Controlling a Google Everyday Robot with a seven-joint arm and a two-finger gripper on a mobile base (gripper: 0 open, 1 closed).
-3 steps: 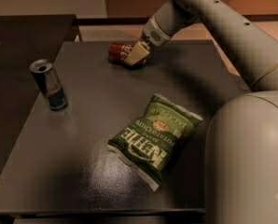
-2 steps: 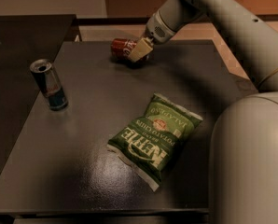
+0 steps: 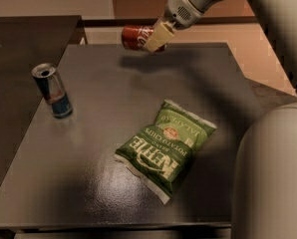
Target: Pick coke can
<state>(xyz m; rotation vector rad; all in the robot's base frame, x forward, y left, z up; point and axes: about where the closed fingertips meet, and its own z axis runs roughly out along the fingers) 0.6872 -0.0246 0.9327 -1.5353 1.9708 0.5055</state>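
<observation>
Camera view: your pincer (image 3: 156,38) is clamped on the coke can (image 3: 134,37), holding it sideways just above the far edge of the surface (image 3: 103,183). A blue can (image 3: 53,91) stands at the left and a green chip bag (image 3: 166,148) lies mid-surface.

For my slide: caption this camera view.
Gripper holds red cylindrical coke can above dark table; slim blue-silver can, green chip bag below.

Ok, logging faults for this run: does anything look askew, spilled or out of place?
Only the coke can: it lies sideways in the gripper, above the table's far edge. The blue can stands upright; the chip bag lies flat.
</observation>
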